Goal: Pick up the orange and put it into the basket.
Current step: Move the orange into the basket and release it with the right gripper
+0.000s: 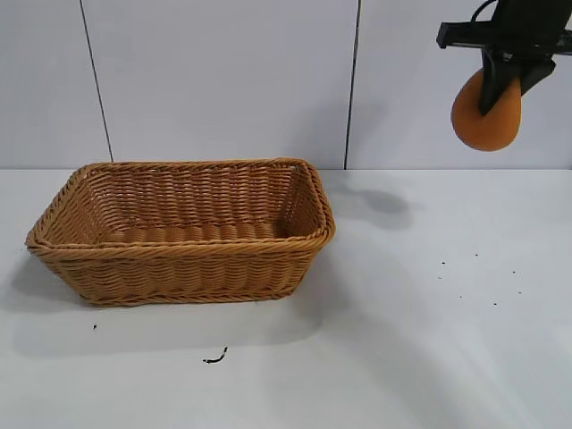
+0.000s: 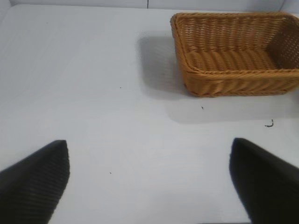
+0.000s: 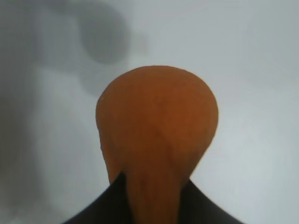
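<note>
Dull-orange lumpy orange (image 1: 487,121) pinched in right claw (image 1: 499,89), high above table

White table (image 1: 429,357) across the lower frame. Wicker basket (image 1: 183,268) sitting left of centre, small dark scrap (image 1: 214,358) just below it, dark specks (image 1: 474,277) scattered right.

A black finger of the right gripper (image 1: 497,82) covers the middle of the matte dull-orange lumpy orange (image 1: 487,121), and the arm above it runs out of the exterior view's top edge. Below the left gripper (image 2: 149,179), the wrist picture's edge cuts off one end of the light golden woven wicker basket (image 2: 219,79). That gripper's own dark fingertips (image 2: 37,179) are cropped too.
</note>
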